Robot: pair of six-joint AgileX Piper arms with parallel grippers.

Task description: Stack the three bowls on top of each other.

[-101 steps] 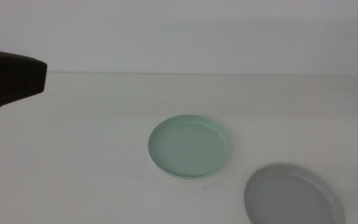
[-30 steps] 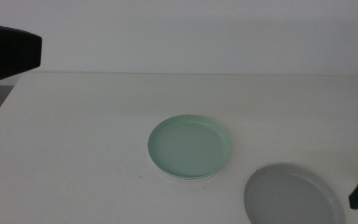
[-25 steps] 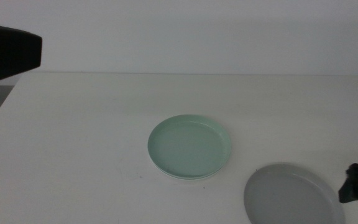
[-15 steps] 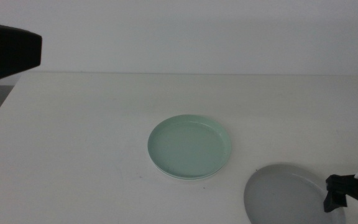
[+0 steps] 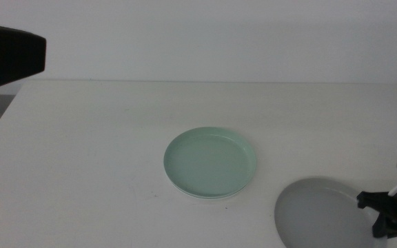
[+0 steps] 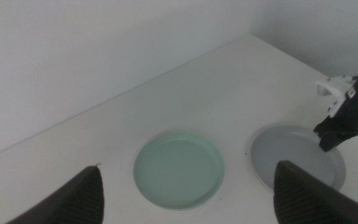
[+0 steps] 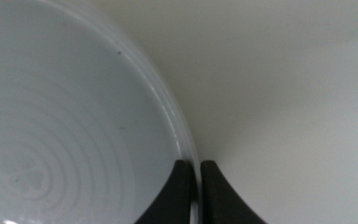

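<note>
Two bowls show plainly on the white table (image 5: 81, 151). The mint green bowl (image 5: 211, 162) sits near the centre of the middle view, with a thin pale edge just visible beneath its lower rim; you cannot tell from these frames whether that is a white bowl under it. The grey bowl (image 5: 326, 215) lies at the lower right of the middle view, apart from the green one and cut by the bottom edge.

Your right gripper (image 5: 384, 215) is at the grey bowl's right-hand rim. In the right wrist view the two dark jaws are pinched almost together with the bowl's raised rim (image 7: 185, 140) running between them, one jaw inside the bowl and one outside, so the gripper (image 7: 196, 177) is clenched on the grey bowl's edge. The left wrist view shows the same contact from across the table: right gripper (image 6: 337, 127) standing on the far rim of the grey bowl (image 6: 294, 158), green bowl (image 6: 179, 171) beside it.

Your left gripper (image 6: 185, 193) waits well above the table, jaws spread wide, holding nothing; its arm (image 5: 9, 58) shows dark at the upper left of the middle view.
</note>
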